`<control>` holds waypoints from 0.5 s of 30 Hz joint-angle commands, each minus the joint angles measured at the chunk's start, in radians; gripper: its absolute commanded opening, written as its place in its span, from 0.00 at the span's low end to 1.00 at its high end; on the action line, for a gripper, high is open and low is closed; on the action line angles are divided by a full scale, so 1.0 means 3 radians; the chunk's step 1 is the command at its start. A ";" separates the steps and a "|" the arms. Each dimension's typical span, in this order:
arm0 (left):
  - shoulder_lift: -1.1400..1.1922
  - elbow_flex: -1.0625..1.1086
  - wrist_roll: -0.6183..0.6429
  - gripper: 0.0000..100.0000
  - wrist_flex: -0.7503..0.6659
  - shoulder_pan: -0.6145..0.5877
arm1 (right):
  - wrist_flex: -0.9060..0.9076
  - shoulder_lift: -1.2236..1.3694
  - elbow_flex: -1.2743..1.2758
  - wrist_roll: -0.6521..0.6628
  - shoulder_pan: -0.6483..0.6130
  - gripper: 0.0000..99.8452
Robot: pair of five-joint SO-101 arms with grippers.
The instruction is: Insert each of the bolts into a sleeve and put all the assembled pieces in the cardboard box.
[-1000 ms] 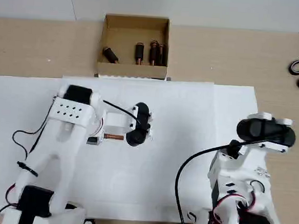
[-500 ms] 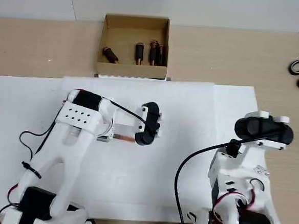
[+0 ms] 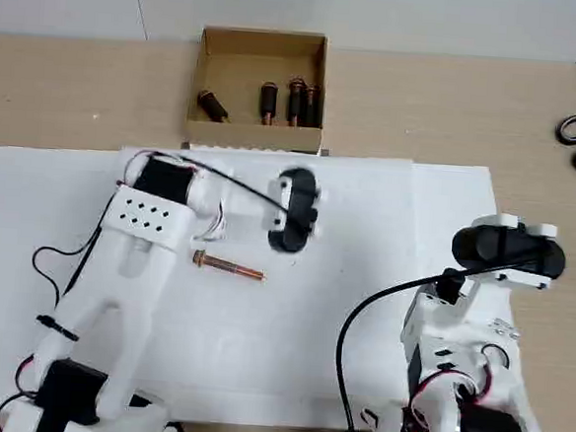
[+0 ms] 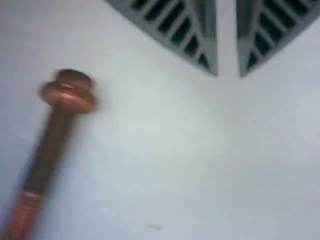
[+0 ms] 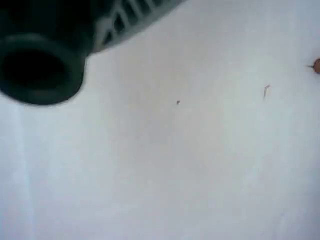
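No legible text, label, brand, number or sign anywhere. Nothing readable on the cardboard box (image 3: 264, 38), on the bolt (image 3: 229, 265), or on the white sheet (image 3: 287, 364) covering the surface.
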 commanded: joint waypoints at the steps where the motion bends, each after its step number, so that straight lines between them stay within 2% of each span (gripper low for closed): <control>1: -0.0143 -0.0355 0.1130 0.01 -0.0051 0.0015 | -0.0084 -0.0018 -0.0010 0.0026 0.0028 0.00; 4: -0.0143 -0.0448 0.2245 0.01 -0.0031 0.0010 | -0.0084 -0.0023 -0.0010 0.0020 0.0028 0.00; 6: -0.0143 -0.0453 0.2833 0.01 0.0102 0.0010 | -0.0084 -0.0023 -0.0010 0.0015 0.0028 0.00; 11: -0.0143 -0.0453 0.3846 0.01 0.0563 0.0015 | -0.0084 -0.0023 -0.0010 0.0010 0.0023 0.00; 15: -0.0143 -0.0453 0.4506 0.01 0.0742 0.0015 | -0.0084 -0.0023 -0.0010 0.0010 0.0023 0.00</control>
